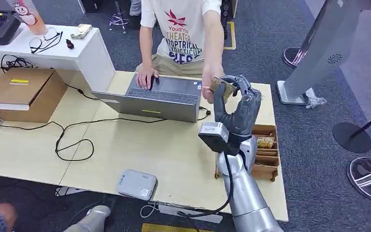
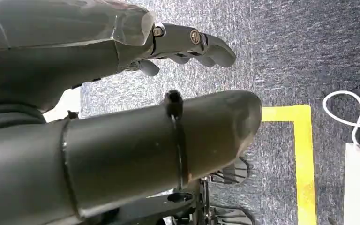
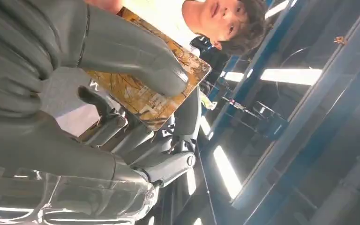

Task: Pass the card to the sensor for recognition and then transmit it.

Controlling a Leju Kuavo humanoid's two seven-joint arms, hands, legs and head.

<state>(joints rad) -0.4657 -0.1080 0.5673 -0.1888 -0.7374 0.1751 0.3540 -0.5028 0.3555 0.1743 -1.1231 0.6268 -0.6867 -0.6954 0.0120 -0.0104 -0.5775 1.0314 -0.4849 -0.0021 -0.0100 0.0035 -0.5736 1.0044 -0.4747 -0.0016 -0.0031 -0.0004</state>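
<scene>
R hand (image 1: pixel 237 107) w/ card (image 1: pixel 221 87)

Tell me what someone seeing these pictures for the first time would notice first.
The robot's raised right hand stands out at the far edge of the pale wooden table, pinching a brown patterned card between thumb and fingers. A person's hand reaches to the same card, right beside the open grey laptop. Behind the raised arm, a small wooden card rack stands on the table's right end.

- person's white T-shirt (image 1: pixel 181 24): red "YoudiYis", tan "THEATER"; lower lines partly hidden
- card (image 1: pixel 221 88) print: too small to read
</scene>
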